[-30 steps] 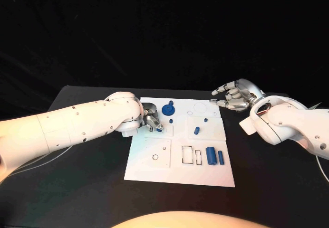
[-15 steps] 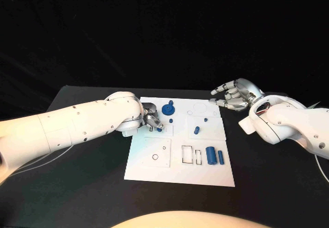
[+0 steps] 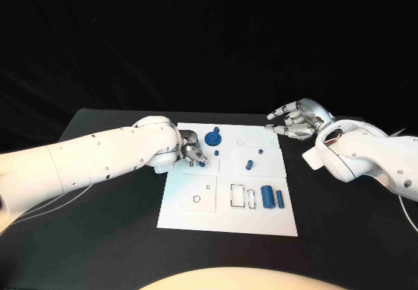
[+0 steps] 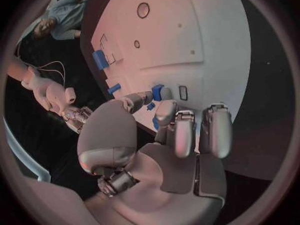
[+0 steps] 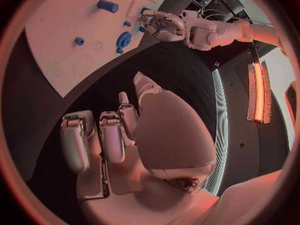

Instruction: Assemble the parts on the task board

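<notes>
The white task board [image 3: 228, 208] lies in the middle of the black table. My left hand [image 3: 193, 152] rests over the board's far left part and pinches a small blue part [image 4: 156, 92] between thumb and a finger, low over the board. Just beyond it stands a blue gear-shaped part [image 3: 214, 140]. A blue cylinder [image 3: 250, 164] lies tilted mid-board, and two blue cylinders [image 3: 266, 197] sit near the right edge. My right hand [image 3: 295, 121] hovers past the board's far right corner, fingers loosely bent and apart, holding nothing.
A small blue peg [image 3: 217, 153] and a blue stud [image 3: 260, 151] stand in the board's far half. Outlined slots [image 3: 238, 196] and a round hole [image 3: 197, 199] mark its near half. Bare black table surrounds the board [image 5: 69, 30].
My right hand has stayed where it was. My left hand stays where it was, still pinching the blue part.
</notes>
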